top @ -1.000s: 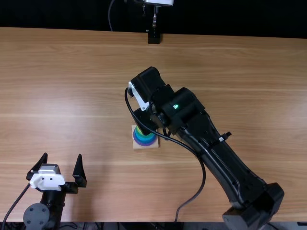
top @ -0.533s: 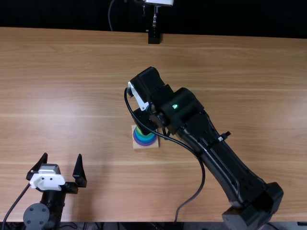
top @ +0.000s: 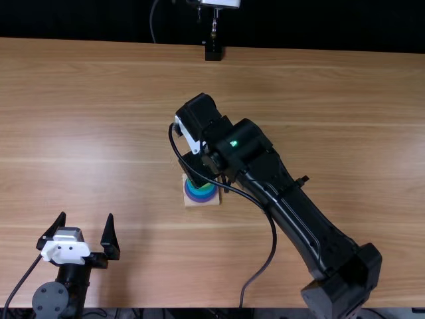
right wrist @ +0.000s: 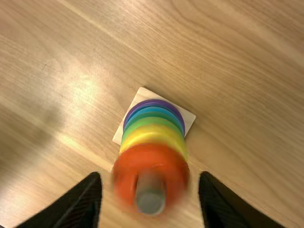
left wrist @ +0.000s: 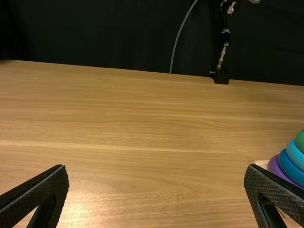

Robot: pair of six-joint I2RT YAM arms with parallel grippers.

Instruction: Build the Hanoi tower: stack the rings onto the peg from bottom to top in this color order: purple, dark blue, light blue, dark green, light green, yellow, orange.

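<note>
In the top view my right gripper (top: 198, 167) is over the stack, hiding its upper part; purple (top: 201, 199) and blue rings show below it. In the right wrist view my right gripper (right wrist: 151, 175) is open, a finger on either side of the peg's tip (right wrist: 150, 201). The orange ring (right wrist: 152, 159) is around the peg, above the yellow (right wrist: 153, 133), green (right wrist: 153, 121), blue and purple rings. My left gripper (top: 87, 216) stands open at the near left. Beyond the left gripper (left wrist: 156, 167) are the purple ring (left wrist: 274, 166), dark blue ring (left wrist: 290, 170) and light blue ring (left wrist: 295, 154).
The square wooden base (top: 192, 203) lies near the middle of the table (top: 99, 133). A cable loops beside the right arm, which crosses the table's right half. A stand's black foot (top: 213, 53) is at the far edge.
My right arm has shifted slightly left in the top view, its gripper staying over the stack. The left arm has not moved.
</note>
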